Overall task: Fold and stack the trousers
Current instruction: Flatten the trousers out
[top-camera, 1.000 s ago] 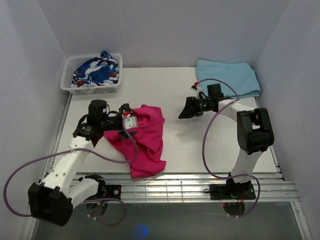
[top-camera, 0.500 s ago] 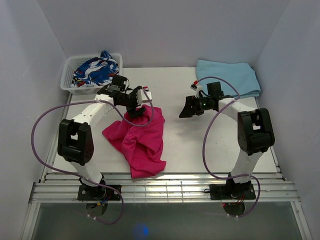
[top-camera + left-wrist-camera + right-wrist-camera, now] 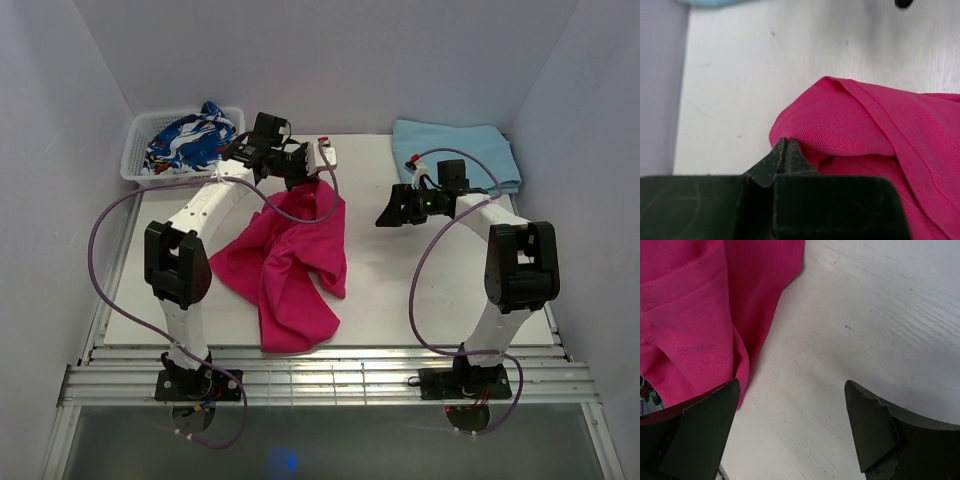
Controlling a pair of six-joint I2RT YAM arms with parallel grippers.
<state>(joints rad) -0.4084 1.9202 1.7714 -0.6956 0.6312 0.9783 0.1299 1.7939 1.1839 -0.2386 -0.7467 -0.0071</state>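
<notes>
A white tabletop (image 3: 400, 290) is seen filling the middle of the overhead view, enclosed by pale walls on three sides. The trousers (image 3: 290, 265), bright magenta-pink and plain, are spread in a crumpled heap on the tabletop left of the centre of the frame. The heap is drawn up to a narrow peak at its upper end, and a long lobe is trailed down toward the lower edge of the tabletop.

A folded light blue cloth (image 3: 460, 150) is laid flat in the upper right corner of the tabletop, well apart from the trousers. A white plastic basket (image 3: 135, 170) is placed in the upper left corner, and a blue, white and red patterned garment (image 3: 190, 138) is bundled inside it.

The left claw (image 3: 305, 178) is reached over the upper end of the trousers, near the basket. In the left wrist view its fingers (image 3: 776, 159) are pressed tightly together, and a fold of the pink fabric is pinched at their tips, so the trousers are being grasped there.

The right claw (image 3: 390, 212) is held above bare tabletop just right of the trousers, pointed toward them. In the right wrist view its fingers (image 3: 865, 420) are spread wide with nothing between them; the edge of the trousers is seen at the upper left of that frame.
</notes>
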